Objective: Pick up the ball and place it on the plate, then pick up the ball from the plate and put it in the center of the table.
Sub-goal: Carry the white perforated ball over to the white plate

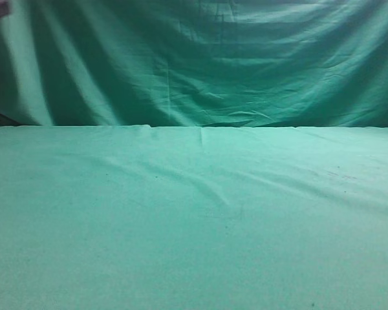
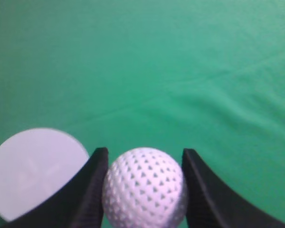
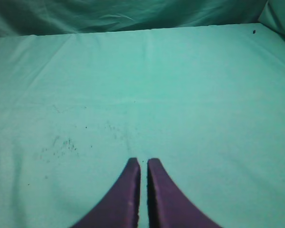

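In the left wrist view the white dimpled ball sits between the two black fingers of my left gripper, which touch it on both sides. The ball hangs over the green cloth of the table. A flat white round plate lies on the cloth to the left of the gripper, partly behind the left finger. In the right wrist view my right gripper is shut and empty over the table. No ball or plate shows in the exterior view.
The exterior view shows the wrinkled green table cloth and the draped green backdrop behind it. The table's far edge meets the backdrop in the right wrist view.
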### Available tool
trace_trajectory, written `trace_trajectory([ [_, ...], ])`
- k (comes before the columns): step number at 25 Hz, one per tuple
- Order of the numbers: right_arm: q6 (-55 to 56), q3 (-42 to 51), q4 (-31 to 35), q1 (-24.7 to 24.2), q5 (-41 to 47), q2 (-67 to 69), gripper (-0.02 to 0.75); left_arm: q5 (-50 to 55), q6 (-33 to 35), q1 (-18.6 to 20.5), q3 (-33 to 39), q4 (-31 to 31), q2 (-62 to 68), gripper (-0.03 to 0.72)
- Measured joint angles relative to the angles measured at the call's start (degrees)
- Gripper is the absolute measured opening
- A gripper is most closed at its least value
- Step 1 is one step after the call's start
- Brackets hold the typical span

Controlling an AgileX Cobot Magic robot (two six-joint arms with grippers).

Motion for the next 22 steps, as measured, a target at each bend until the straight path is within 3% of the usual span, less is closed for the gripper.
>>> trace_trajectory([
  [4,0.0,0.0,0.0,0.0,0.0,0.0,0.0,-0.26,-0.88,8.61,6.39,0.0,-4.0,0.312],
  [11,0.0,0.0,0.0,0.0,0.0,0.0,0.0,-7.08,-0.97,18.01,15.01,0.12,-4.53,0.312],
  [22,0.0,0.0,0.0,0.0,0.0,0.0,0.0,-12.08,-0.97,20.68,15.55,0.35,4.4,0.312],
])
